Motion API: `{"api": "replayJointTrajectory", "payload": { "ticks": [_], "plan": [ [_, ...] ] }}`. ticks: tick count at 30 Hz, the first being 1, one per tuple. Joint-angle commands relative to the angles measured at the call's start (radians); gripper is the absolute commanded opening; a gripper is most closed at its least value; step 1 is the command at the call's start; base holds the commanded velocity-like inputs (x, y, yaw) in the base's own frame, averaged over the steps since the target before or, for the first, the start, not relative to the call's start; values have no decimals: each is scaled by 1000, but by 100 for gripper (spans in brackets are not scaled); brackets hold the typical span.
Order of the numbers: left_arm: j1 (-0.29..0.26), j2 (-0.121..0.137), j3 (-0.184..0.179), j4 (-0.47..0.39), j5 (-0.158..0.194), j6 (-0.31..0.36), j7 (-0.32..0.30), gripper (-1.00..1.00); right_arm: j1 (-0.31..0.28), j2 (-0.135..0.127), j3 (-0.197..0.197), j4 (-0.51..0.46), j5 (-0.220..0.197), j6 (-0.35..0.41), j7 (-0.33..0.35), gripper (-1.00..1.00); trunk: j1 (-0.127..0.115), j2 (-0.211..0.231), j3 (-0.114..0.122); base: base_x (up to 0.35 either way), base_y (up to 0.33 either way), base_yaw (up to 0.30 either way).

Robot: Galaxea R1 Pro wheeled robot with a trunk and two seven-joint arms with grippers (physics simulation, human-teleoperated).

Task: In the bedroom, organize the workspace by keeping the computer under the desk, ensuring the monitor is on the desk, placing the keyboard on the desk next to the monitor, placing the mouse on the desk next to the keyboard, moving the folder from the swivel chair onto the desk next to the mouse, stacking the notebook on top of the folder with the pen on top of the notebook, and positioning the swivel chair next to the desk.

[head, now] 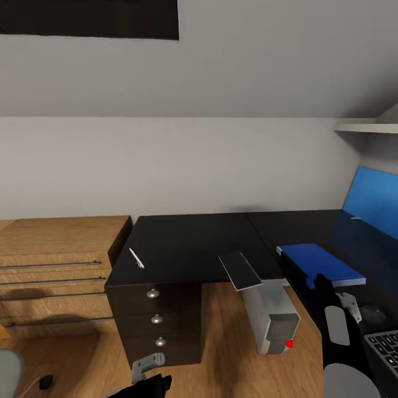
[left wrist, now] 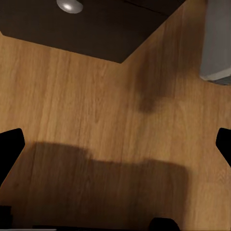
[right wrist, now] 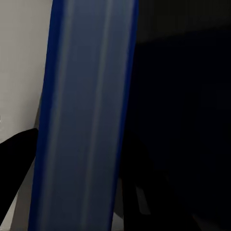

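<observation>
Right claw: on the right in the head view at about 5 o'clock, black fingers reaching onto the near edge of the folder. The right wrist view shows the blue cover running between dark fingers, so the claw appears closed on the folder.

Left claw: at 6 o'clock, hanging over the wood floor, fingers spread wide, holding nothing.

Folder: flat, bright blue, lying on the black tabletop at 3 o'clock, its edge partly past the tabletop's inner corner. Judged stiff and light, with a smooth cover that may slip; best taken by a long edge, pinched flat.

Keyboard: grey, dark keys, at 4 o'clock, a corner showing.

Computer: light-grey tower with red dot, on the floor at the tabletop's front edge, 5 o'clock, partly under it.

Notebook: thin, dark cover, overhanging the tabletop edge above the computer; likely light and easily tipped.

Pen: slim, white, on the tabletop at 7 to 8 o'clock, apart from the rest.

Drawer block: dark, three round knobs, under the tabletop's left end.

Oak drawer unit: at 9 o'clock.
</observation>
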State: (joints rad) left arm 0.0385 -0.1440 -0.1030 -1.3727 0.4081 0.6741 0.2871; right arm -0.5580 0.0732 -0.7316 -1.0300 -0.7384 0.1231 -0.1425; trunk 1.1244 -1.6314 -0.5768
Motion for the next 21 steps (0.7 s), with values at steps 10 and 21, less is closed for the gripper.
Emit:
{"api": "replayJointTrajectory", "payload": {
  "ticks": [10,21],
  "plan": [
    [0,1,0,0,9,-1,11,100,0,-4,-5,10,-3,8,-42,-100,39,-71,-32,0,0,0],
    [0,1,-1,3,9,-1,10,100,0,-4,-5,9,-2,9,-42,-100,42,-78,-36,0,0,0]
  ]
}}
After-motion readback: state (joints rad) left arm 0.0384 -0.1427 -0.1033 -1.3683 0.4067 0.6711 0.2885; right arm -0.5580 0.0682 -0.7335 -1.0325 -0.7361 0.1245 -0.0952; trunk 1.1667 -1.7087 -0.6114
